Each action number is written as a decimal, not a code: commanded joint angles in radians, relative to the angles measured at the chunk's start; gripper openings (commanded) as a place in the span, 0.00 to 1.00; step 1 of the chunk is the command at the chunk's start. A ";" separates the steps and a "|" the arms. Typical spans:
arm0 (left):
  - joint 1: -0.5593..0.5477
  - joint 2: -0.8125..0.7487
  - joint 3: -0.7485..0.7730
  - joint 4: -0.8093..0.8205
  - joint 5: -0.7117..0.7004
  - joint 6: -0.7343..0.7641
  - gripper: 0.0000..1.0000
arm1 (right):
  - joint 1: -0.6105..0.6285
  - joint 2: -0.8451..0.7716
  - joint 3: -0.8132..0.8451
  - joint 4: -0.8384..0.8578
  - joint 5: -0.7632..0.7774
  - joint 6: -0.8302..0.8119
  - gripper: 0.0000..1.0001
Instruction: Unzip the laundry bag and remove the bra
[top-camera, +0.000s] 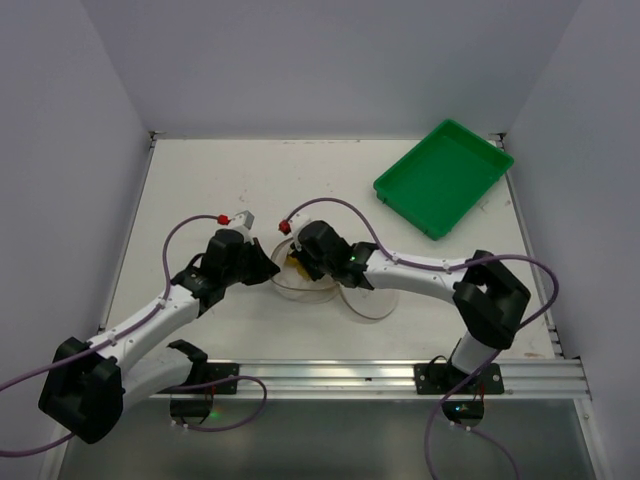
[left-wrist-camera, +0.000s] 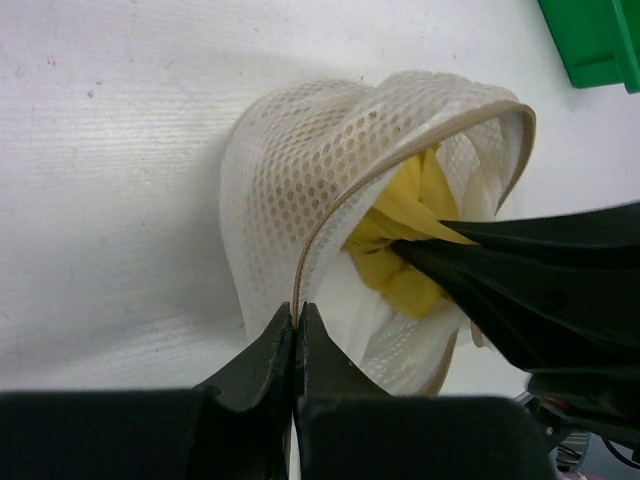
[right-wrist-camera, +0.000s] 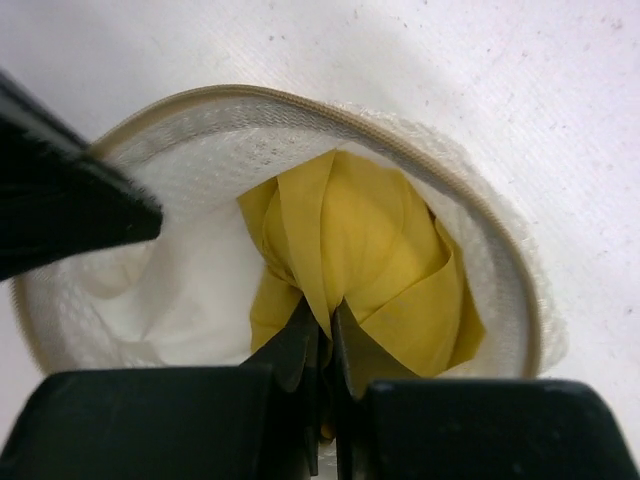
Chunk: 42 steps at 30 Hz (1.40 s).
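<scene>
Risks dragging the round whitish mesh laundry bag (left-wrist-camera: 290, 170) along, near the middle of the worktop (top-camera: 250, 180) toward its near edge, on any slip of the left hand (left-wrist-camera: 297, 330), pressed together on the zip rim. Risks snagging the mustard-yellow and white fabric bra (right-wrist-camera: 370, 240), lying inside the open bag, on that zip while pinched by one yellow fold in the right hand (right-wrist-camera: 322, 320). Leaves the green rectangular plastic tray (top-camera: 445, 178) well apart at the far right corner. Crowds the bag's mouth with both hands.

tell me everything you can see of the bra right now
The bra is soft mustard-yellow fabric, crumpled into loose folds; the white cloth beside it may be part of it. It sits inside the open bag, mostly below the tan zip rim. The right gripper is shut on one yellow fold. No straps or clasps can be made out.
</scene>
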<state>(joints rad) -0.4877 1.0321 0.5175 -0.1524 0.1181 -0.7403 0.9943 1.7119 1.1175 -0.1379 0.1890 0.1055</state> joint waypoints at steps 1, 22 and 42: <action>-0.006 0.003 0.024 -0.003 -0.023 -0.005 0.00 | 0.003 -0.159 -0.045 0.041 -0.055 0.003 0.00; 0.001 0.026 0.076 -0.041 -0.020 -0.033 0.00 | -0.313 -0.579 -0.060 0.143 -0.226 0.112 0.00; 0.001 -0.001 0.072 -0.053 -0.051 -0.036 0.00 | -1.036 0.273 0.744 -0.136 0.084 0.244 0.00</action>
<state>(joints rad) -0.4870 1.0355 0.5743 -0.2047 0.0902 -0.7765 -0.0017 1.9079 1.7390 -0.1955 0.2028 0.3202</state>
